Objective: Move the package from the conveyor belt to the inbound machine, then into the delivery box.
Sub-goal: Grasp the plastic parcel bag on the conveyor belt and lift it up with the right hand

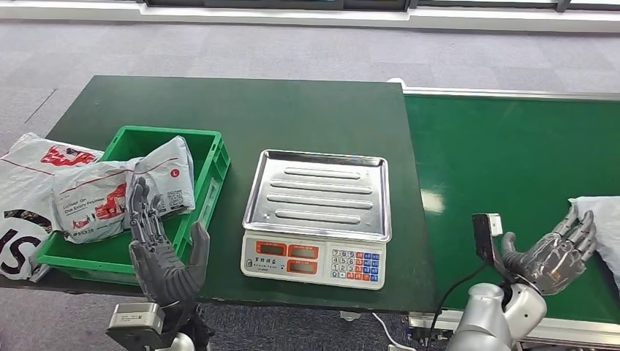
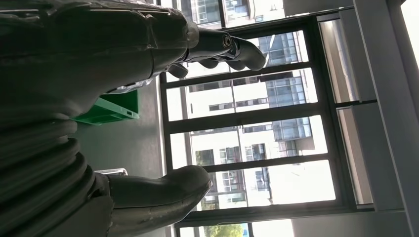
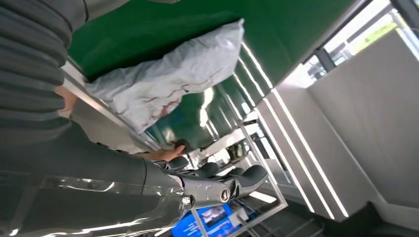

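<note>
The package (image 1: pixel 601 219), a pale grey mailer, lies on the green conveyor belt (image 1: pixel 512 168) at the far right edge of the head view, partly cut off by the frame. Right up beside it is the right hand (image 1: pixel 557 252), fingers spread and holding nothing, fingertips at the bag's near edge; whether they actually touch it I can't tell. In the right wrist view the package (image 3: pixel 168 79) lies crumpled on the belt (image 3: pixel 148 29) just beyond the hand (image 3: pixel 197 182), with reddish print showing on its lower part.

Over to the left, on the dark green table (image 1: pixel 241 117), sits the scale (image 1: pixel 318 216) with its bare ribbed steel tray and red displays on the front panel. Further left is the green delivery box (image 1: pixel 208 157), with one printed mailer (image 1: pixel 121 190) lying in it and leaning over its rim, and another white bag (image 1: pixel 29 197) draped outside its left side.

The left hand (image 1: pixel 164 248) is raised in front of the box at the table's near edge, fingers spread, empty, apart from the bags. The left wrist view shows that hand (image 2: pixel 94 64) against big windows, with a corner of the green box (image 2: pixel 111 109) behind it
</note>
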